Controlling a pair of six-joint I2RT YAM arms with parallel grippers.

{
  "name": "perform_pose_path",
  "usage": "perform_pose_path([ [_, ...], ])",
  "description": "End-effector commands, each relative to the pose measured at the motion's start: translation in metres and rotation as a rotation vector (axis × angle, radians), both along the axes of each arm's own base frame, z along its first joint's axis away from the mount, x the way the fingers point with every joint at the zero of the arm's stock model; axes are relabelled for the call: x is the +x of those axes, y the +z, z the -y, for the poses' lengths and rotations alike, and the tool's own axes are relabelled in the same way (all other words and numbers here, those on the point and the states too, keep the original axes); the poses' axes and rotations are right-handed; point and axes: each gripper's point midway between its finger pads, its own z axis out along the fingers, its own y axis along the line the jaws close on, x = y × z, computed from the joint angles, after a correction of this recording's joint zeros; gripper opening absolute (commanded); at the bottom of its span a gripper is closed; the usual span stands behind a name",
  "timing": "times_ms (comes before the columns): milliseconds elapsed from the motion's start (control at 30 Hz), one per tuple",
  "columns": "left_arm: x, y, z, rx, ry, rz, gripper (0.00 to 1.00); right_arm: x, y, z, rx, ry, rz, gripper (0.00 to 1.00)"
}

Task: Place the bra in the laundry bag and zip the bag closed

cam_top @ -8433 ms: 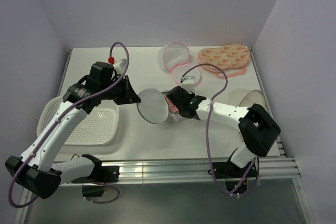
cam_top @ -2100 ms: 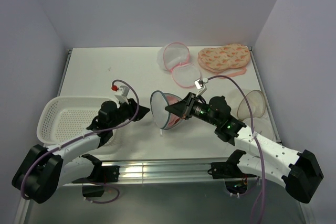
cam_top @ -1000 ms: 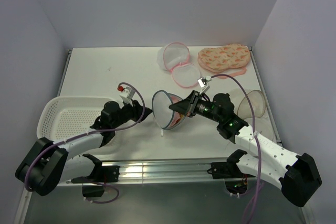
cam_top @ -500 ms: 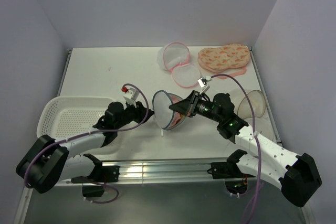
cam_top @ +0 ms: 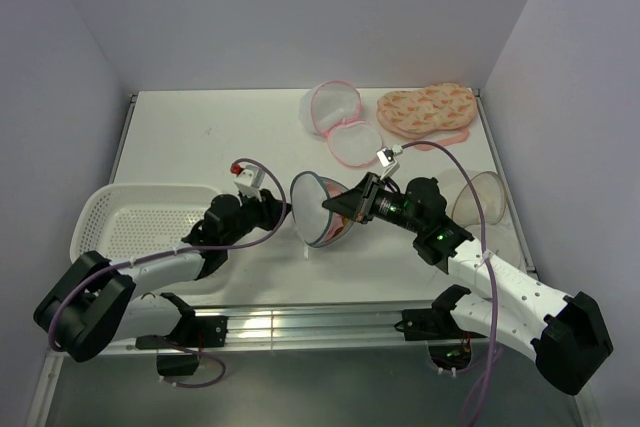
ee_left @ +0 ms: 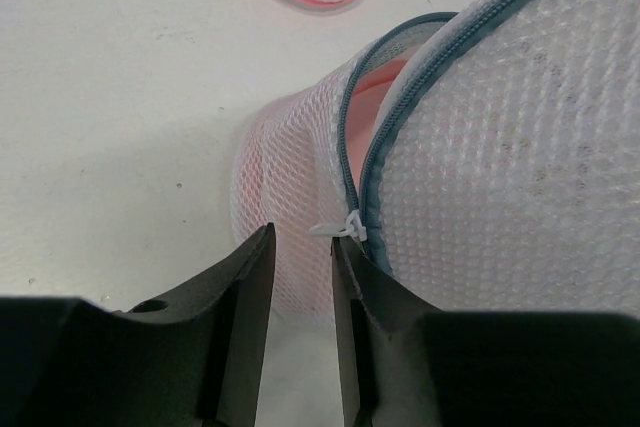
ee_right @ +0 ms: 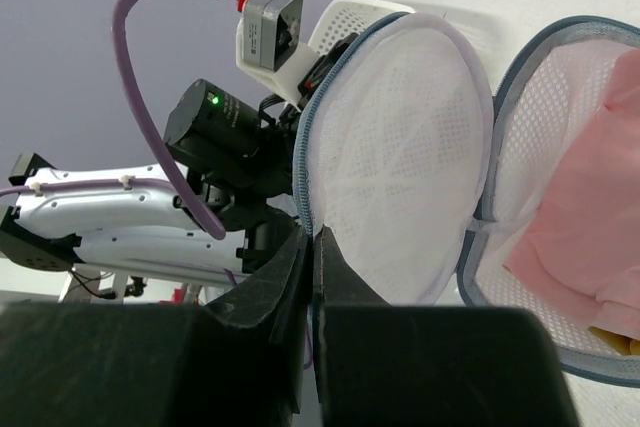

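Observation:
The laundry bag (cam_top: 318,210), white mesh with a grey zip rim, stands half open at the table's middle. The pink bra (ee_right: 590,237) lies inside its lower dome. My right gripper (cam_top: 335,208) is shut on the rim of the upper dome (ee_right: 385,147) and holds it up. My left gripper (cam_top: 283,213) is open, a little above the table, just left of the bag. In the left wrist view its fingers (ee_left: 250,277) flank the mesh right below the white zip pull (ee_left: 345,227), which touches the right finger's tip.
A pink-rimmed mesh bag (cam_top: 338,120) lies open at the back. A peach patterned padded piece (cam_top: 427,109) lies at the back right. A white basket (cam_top: 140,232) sits at the left, under my left arm. A clear dome (cam_top: 478,199) lies at the right edge.
My left gripper has come down from the upper dome's rim to the bag's zip pull. My right gripper keeps its hold on the upper dome, nearly still over the last second.

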Motion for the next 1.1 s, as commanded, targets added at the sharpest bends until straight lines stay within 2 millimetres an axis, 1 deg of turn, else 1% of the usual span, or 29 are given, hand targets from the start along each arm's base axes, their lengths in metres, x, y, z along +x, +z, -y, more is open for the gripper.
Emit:
perform_pose_path([
  [0, 0.016, 0.031, 0.009, -0.04, 0.014, 0.098, 0.35, -0.002, 0.0, 0.001, 0.006, 0.013, 0.01, 0.0],
  [133, 0.016, 0.028, 0.014, -0.033, 0.001, 0.095, 0.34, -0.001, -0.002, 0.001, 0.003, 0.011, 0.008, 0.0],
  [200, 0.015, 0.029, 0.016, -0.035, -0.003, 0.103, 0.34, -0.001, -0.002, 0.002, 0.003, 0.008, 0.008, 0.0],
  [300, 0.014, 0.029, 0.018, -0.032, -0.009, 0.11, 0.32, -0.001, -0.004, 0.002, 0.002, 0.007, 0.006, 0.0],
  [400, 0.013, 0.028, 0.02, -0.025, -0.018, 0.115, 0.28, -0.001, -0.004, 0.002, 0.002, 0.008, 0.006, 0.0],
  [433, 0.012, 0.029, 0.021, -0.024, -0.023, 0.116, 0.24, 0.0, -0.004, 0.003, 0.002, 0.007, 0.003, 0.0],
  [500, 0.011, 0.029, 0.022, -0.024, -0.031, 0.118, 0.2, 0.0, -0.004, 0.003, 0.003, 0.005, 0.004, 0.0],
  [533, 0.01, 0.028, 0.022, -0.02, -0.031, 0.114, 0.14, -0.001, -0.005, 0.003, 0.002, 0.005, 0.002, 0.0],
  [600, 0.009, 0.027, 0.022, -0.012, -0.037, 0.108, 0.1, 0.0, -0.005, 0.004, 0.003, 0.0, 0.001, 0.0],
  [633, 0.008, 0.025, 0.022, -0.005, -0.034, 0.101, 0.05, 0.0, -0.005, 0.005, 0.005, -0.003, 0.003, 0.0],
  [700, 0.006, 0.022, 0.022, 0.0, -0.033, 0.086, 0.01, 0.001, -0.006, 0.006, 0.005, -0.011, 0.0, 0.0],
  [767, 0.005, 0.019, 0.018, 0.005, -0.01, 0.061, 0.0, 0.002, -0.003, 0.008, 0.01, -0.02, 0.005, 0.0],
  [800, 0.003, 0.015, 0.016, 0.008, -0.004, 0.051, 0.0, 0.002, -0.005, 0.009, 0.004, -0.025, -0.004, 0.0],
  [867, 0.001, 0.02, 0.011, -0.014, 0.015, 0.049, 0.0, 0.005, -0.006, 0.011, -0.006, -0.036, -0.009, 0.0],
  [900, -0.003, 0.016, 0.009, -0.014, 0.015, 0.04, 0.0, 0.006, -0.008, 0.013, -0.017, -0.039, -0.018, 0.0],
  [933, -0.005, 0.023, 0.007, -0.032, 0.017, 0.052, 0.0, 0.006, -0.011, 0.013, -0.025, -0.041, -0.027, 0.0],
  [967, -0.007, 0.024, 0.006, -0.042, 0.02, 0.047, 0.0, 0.008, -0.013, 0.015, -0.029, -0.046, -0.032, 0.0],
  [1000, -0.011, 0.021, 0.004, -0.038, 0.018, 0.035, 0.0, 0.01, -0.017, 0.019, -0.039, -0.058, -0.045, 0.0],
  [1033, -0.012, 0.026, 0.003, -0.047, 0.02, 0.043, 0.0, 0.012, -0.02, 0.021, -0.047, -0.067, -0.055, 0.01],
  [1067, -0.015, 0.028, 0.002, -0.049, 0.016, 0.043, 0.0, 0.015, -0.021, 0.025, -0.059, -0.085, -0.061, 0.05],
])
